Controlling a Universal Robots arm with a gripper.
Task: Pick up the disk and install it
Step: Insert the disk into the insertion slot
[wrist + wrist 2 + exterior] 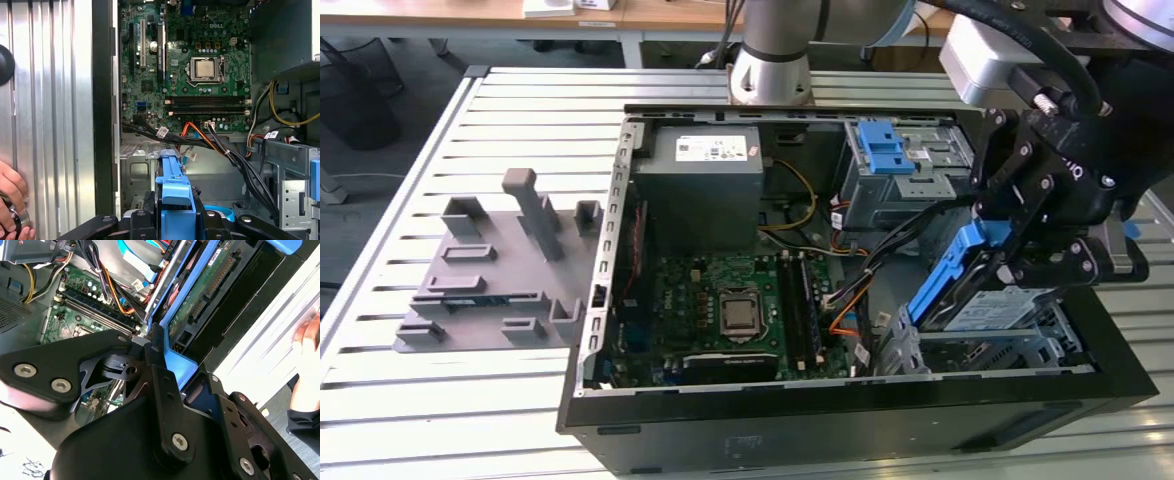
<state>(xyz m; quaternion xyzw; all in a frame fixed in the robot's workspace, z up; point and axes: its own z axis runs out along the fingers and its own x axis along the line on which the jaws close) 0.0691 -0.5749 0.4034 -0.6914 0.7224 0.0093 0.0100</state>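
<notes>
Blue-railed, silver-bodied, off the table and up in the pincer (1003, 262): the disk (987, 312), so the picking-up already done, by the look of it. Clamped tight on the blue bracket at one end of it, with the labelled body hanging slantwise below the grip. Tilted, not level; lower end at or just inside the mouth of the metal drive cage (1047, 345) directly beneath the pincer, in a corner of the open computer case (854, 420). Not yet seated, as far as can be judged: rails standing well proud of the cage, green underside and connector bare to the second wrist view. Left of the task: settling flat into the bay and locking home. Beyond the pincer, deeper in the case, the motherboard (720, 310), and a bundle of cables (907, 235) just beside the held drive. Outside the case wall, off to one side of the pincer, a person's hand (12, 200) over the slatted table (520, 400).
</notes>
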